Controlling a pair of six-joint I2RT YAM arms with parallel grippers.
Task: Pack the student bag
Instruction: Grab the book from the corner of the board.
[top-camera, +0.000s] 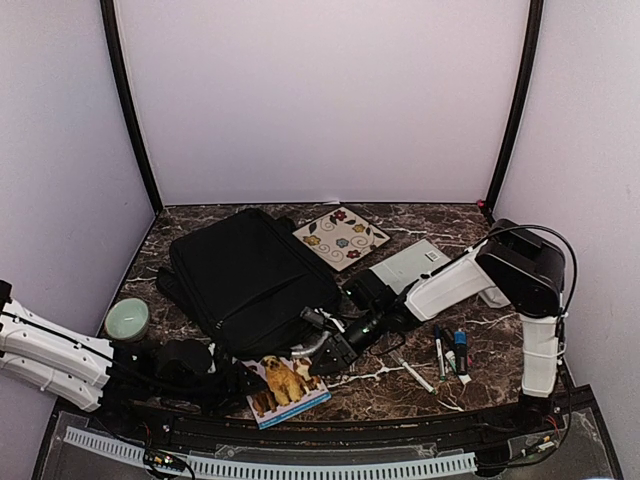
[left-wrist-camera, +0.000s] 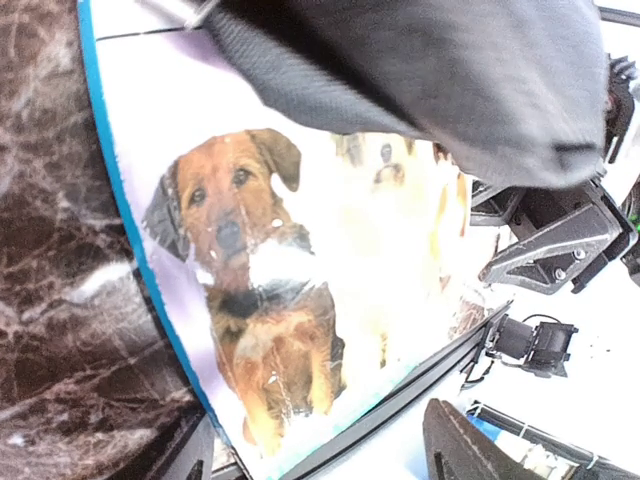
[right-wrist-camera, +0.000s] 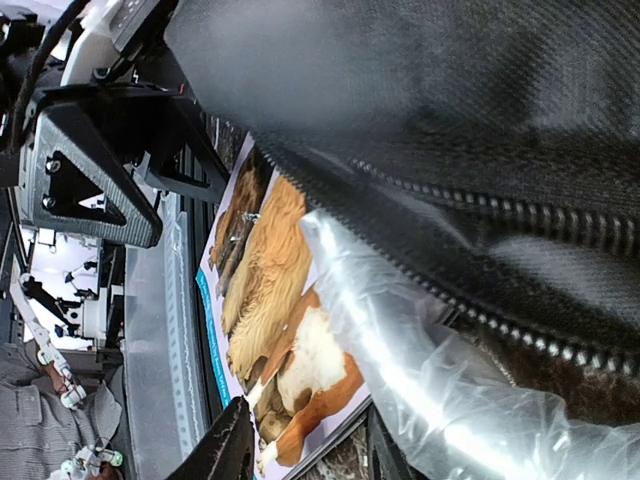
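Top: student bag (top-camera: 250, 275) centre-left on worktop (top-camera: 460, 225), dog book (top-camera: 285, 385) at its near edge. Left wrist: my left jaws apart over book, may pinch bag fabric too. Right wrist: right jaws apart near zipper (right-wrist-camera: 500, 205), may snag clear plastic (right-wrist-camera: 430, 390)

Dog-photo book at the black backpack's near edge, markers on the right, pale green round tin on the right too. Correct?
No: the pale green round tin sits left of the large black fabric backpack, per the top external view. The blue-edged dog-photo book at its near edge and the markers on the right are correct.
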